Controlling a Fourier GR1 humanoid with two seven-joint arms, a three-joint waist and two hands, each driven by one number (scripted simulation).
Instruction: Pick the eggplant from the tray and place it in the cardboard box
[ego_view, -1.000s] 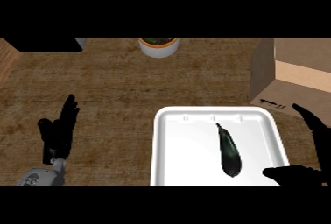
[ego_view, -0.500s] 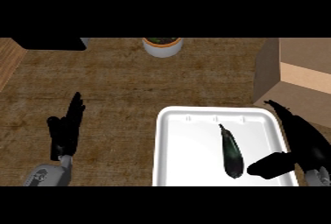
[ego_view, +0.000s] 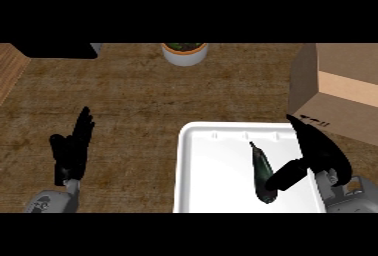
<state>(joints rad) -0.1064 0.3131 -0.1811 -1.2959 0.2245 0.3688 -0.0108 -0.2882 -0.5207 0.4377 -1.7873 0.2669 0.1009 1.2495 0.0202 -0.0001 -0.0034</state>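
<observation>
1. Two hands come in from the lower edge. The left hand (ego_view: 72, 150) stands well left of the tray (ego_view: 210, 195), over the brown counter (ego_view: 148, 100). Its fingers are straight and together, pointing up the view, and it holds nothing.
2. A black block (ego_view: 59, 50) lies far up and left of the tray, cut by the view's top.
3. A white pot (ego_view: 184, 54) with a green plant stands above the tray's left corner, well apart from it.
4. The tray is white with rounded corners and runs out at the lower edge.
5. The eggplant (ego_view: 261, 172) lies in the tray, right of its middle. It is long and dark, with its thin stem end up the tray and its thick end down.
6. The right hand (ego_view: 319, 150) hangs over the tray's right rim, spread wide. Its fingers are straight and point up past the tray's upper right corner, and its thumb stretches left toward the eggplant's thick end. Whether the thumb touches the eggplant cannot be told, and nothing is clasped.
7. The box (ego_view: 343, 95) stands just up and right of the tray, its brown wall near the tray's upper right corner, cut by the view's right edge.
</observation>
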